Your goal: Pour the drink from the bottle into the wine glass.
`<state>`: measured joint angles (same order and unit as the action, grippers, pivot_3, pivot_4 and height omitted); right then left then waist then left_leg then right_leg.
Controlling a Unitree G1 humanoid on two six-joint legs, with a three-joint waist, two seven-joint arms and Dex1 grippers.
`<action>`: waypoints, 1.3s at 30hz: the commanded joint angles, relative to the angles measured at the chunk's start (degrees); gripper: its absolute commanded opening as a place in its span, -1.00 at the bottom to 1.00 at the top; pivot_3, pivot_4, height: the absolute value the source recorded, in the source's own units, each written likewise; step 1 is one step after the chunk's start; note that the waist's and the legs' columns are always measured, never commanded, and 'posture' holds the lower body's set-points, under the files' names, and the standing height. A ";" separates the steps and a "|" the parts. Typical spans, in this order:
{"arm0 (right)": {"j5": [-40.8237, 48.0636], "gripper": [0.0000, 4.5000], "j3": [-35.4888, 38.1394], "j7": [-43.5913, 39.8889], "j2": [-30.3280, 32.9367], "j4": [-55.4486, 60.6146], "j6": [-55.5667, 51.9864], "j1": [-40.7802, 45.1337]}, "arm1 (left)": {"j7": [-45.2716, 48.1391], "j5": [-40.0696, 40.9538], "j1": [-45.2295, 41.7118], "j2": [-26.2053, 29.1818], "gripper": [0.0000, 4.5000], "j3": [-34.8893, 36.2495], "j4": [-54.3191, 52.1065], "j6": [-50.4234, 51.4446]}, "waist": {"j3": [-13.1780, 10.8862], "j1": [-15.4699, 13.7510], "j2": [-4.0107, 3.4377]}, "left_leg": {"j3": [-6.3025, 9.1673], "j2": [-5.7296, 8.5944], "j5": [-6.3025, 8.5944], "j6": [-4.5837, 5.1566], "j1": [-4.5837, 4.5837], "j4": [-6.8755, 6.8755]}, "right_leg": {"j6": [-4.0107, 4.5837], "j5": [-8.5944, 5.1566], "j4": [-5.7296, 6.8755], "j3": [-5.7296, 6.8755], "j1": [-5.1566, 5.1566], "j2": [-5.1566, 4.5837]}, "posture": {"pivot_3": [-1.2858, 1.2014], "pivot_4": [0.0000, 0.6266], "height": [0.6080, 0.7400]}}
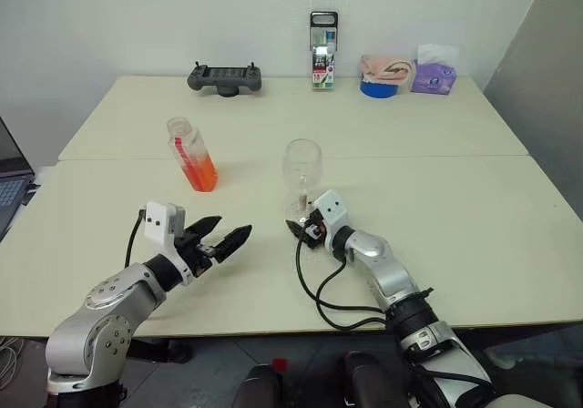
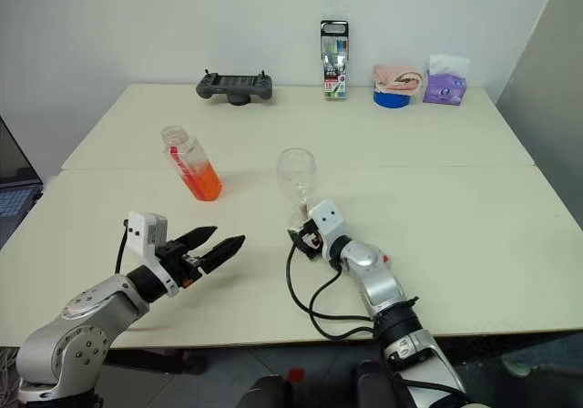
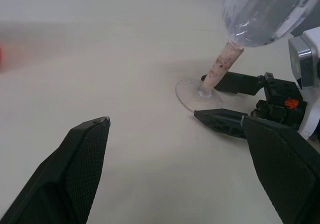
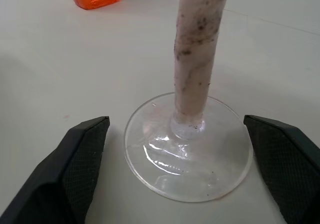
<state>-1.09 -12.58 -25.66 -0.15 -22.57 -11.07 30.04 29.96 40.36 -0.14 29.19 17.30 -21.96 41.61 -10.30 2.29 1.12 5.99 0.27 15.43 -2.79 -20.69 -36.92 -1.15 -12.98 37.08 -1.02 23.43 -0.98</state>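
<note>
Wine glass (image 1: pixel 302 164): clear, with a rounded, empty bowl and a round foot flat on the worktop (image 1: pixel 455 208). It stands upright near the middle of the worktop, closer to the near edge than to the far one. Its stem looks pale, pinkish and speckled with dark spots.
Bottle (image 1: pixel 192 154): small clear plastic, squarish sides, no cap visible on its open neck. It stands upright left of the glass, well apart from it.
Drink (image 1: pixel 200 172): translucent orange-red, filling the lower part of the bottle.
Right claw (image 4: pixel 180 159): spread wide, one finger on each side of the glass foot, neither touching it.
Left claw (image 1: pixel 225 241): wide, holding nothing, above the worktop near the front edge, between bottle and glass and nearer than both.
Far edge: a black controller (image 1: pixel 224 78), an upright marker case (image 1: pixel 322 50), a blue tape roll (image 1: pixel 377 87) under a pink cloth (image 1: pixel 386 67), and a purple tissue pack (image 1: pixel 434 76).
</note>
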 commanded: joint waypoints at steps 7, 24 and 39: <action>5.28 0.98 3.63 -6.60 10.61 28.42 -13.42 -2.30 | -4.22 -3.03 -2.29 -2.66 1.00 4.23 3.04 -8.82 | -0.04 -0.48 -0.03 | 0.09 0.02 0.01 -0.01 -0.17 0.03 | -0.04 -0.02 -0.07 0.06 0.12 -0.03 | 0.03 -0.52 1.00; 41.18 0.98 25.39 -34.31 48.26 42.20 -37.54 15.33 | -10.13 -16.62 -16.71 -2.90 1.00 2.70 20.48 -22.78 | -0.51 -0.37 -0.02 | -0.01 0.06 0.03 -0.01 -0.17 0.01 | -0.18 -0.08 -0.11 0.09 0.07 -0.06 | 0.03 -0.52 1.00; 45.41 0.98 21.48 -31.46 48.15 42.37 -39.22 18.66 | -7.08 -23.85 -33.32 0.98 1.00 -2.31 36.50 -26.35 | -0.55 -0.82 0.10 | 0.04 0.17 0.09 -0.12 -0.37 -0.01 | -0.36 -0.16 -0.20 0.11 0.12 -0.20 | 0.03 -0.52 1.00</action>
<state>44.02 7.98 -58.19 47.57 18.94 -50.99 48.21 22.11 16.77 -32.28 29.89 14.97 13.14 16.95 -10.85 1.48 1.22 6.03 0.44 15.52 -2.90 -21.07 -36.93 -1.51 -13.14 36.87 -0.90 23.55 -1.19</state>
